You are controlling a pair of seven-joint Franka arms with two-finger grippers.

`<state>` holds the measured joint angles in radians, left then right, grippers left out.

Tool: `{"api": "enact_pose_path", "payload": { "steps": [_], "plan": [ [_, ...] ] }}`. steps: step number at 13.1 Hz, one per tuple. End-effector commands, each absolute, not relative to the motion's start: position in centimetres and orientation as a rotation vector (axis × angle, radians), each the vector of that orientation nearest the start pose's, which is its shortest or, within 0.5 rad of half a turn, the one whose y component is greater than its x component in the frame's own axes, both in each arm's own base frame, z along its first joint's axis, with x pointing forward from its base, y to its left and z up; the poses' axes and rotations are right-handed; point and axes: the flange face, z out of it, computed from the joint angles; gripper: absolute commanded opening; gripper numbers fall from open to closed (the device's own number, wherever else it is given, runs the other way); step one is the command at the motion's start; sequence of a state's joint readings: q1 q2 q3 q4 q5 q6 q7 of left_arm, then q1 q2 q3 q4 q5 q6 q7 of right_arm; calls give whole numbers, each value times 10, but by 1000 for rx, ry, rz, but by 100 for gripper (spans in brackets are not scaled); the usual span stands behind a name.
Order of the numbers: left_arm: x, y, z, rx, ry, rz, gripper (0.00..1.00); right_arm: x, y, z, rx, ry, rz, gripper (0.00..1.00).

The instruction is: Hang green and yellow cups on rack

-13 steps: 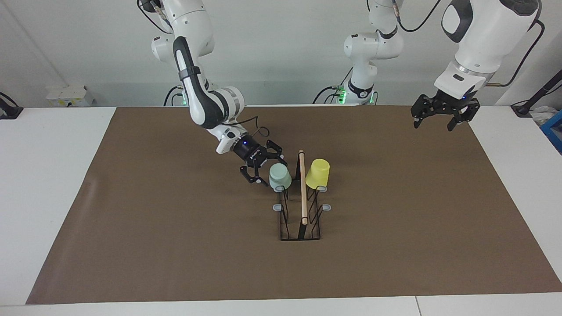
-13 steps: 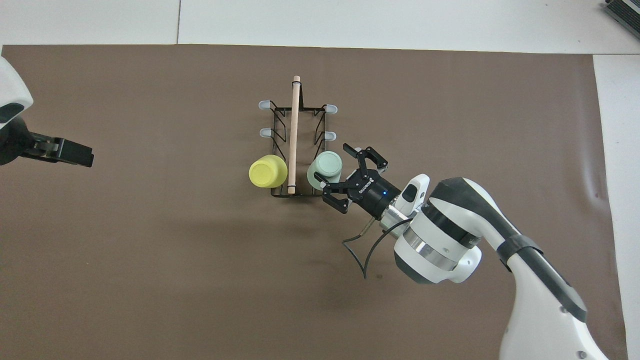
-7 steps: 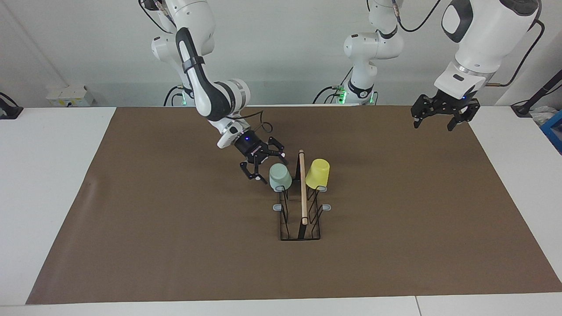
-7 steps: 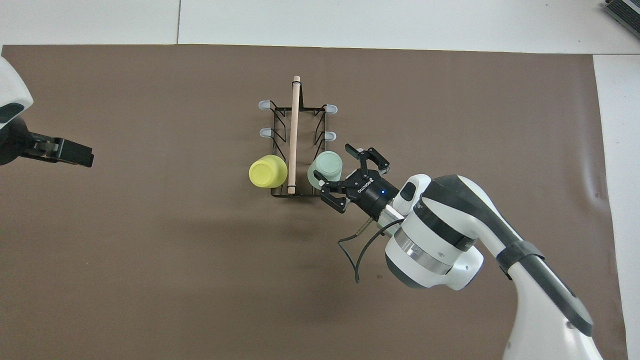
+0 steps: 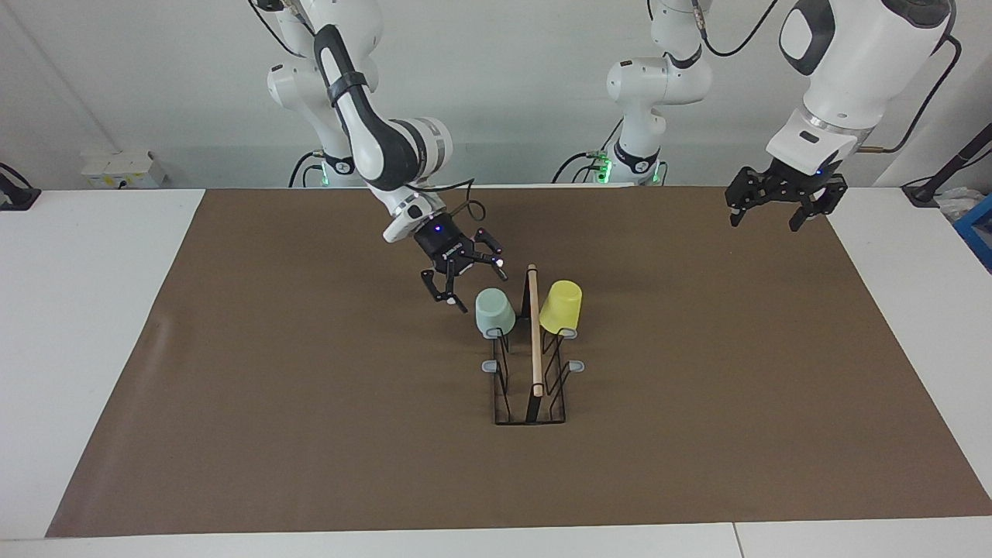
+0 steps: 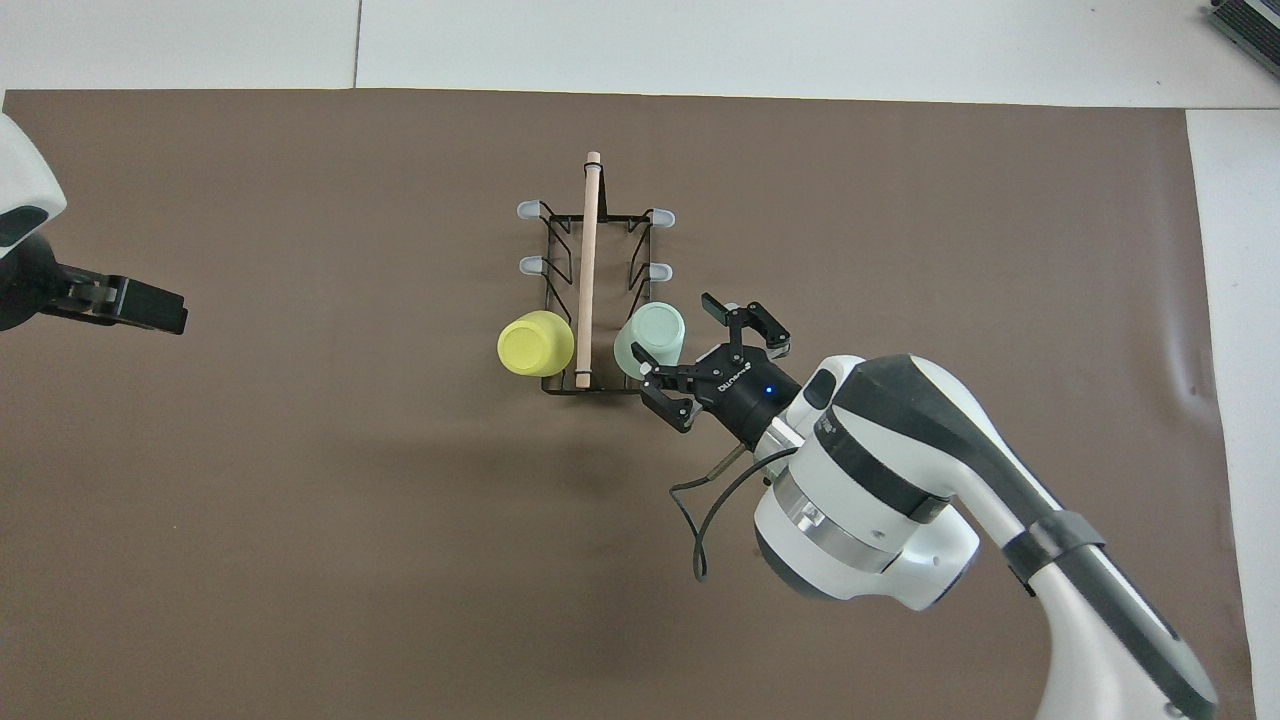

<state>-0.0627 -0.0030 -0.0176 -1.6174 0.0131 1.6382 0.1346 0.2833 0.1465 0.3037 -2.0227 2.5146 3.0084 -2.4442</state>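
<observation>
Apparently inverted cups [image 5: 494,311] on rack [image 5: 535,341], rod lengthwise; both tools wide, empty.

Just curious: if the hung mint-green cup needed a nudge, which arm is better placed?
Right: the right end effector, open, hovers beside the pale mint-green plastic cup; the left end effector waits over the table's end.

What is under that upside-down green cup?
The green cup sits mouth-down over one grey-tipped prong of the black wire rack, on the row nearest the robots. The prong's tip is hidden inside the cup; how far it reaches inside is covered.
</observation>
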Motion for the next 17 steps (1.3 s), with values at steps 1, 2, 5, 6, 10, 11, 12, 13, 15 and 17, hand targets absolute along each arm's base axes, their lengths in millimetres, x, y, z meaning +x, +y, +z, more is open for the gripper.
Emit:
{"api": "enact_pose_path", "payload": {
  "steps": [1,2,5,6,10,11,12,13,15,17],
  "plan": [
    [554,-42,611,-3121,337,-24,100,487,266,392,-2323,-634,-1323,100],
    [554,-42,612,-3121,339,-26,100,489,262,396,-2333,-679,-1341,100],
    [554,-42,611,-3121,337,-24,100,508,241,409,-2357,-897,-1426,100],
    [554,-42,612,-3121,339,-26,100,516,231,411,-2359,-981,-1453,100],
    [554,-42,612,-3122,334,-26,100,538,202,416,-2354,-1251,-1513,100],
    [554,-42,612,-3121,337,-26,100,543,194,418,-2348,-1334,-1526,100],
    [554,-42,612,-3121,337,-26,100,547,187,419,-2341,-1423,-1537,100],
    [554,-42,611,-3121,339,-24,100,551,181,420,-2332,-1515,-1541,100],
    [554,-42,611,-3121,337,-24,100,556,171,421,-2322,-1623,-1543,100],
    [554,-42,612,-3121,337,-26,100,559,167,422,-2310,-1643,-1547,100]
  ]
}}
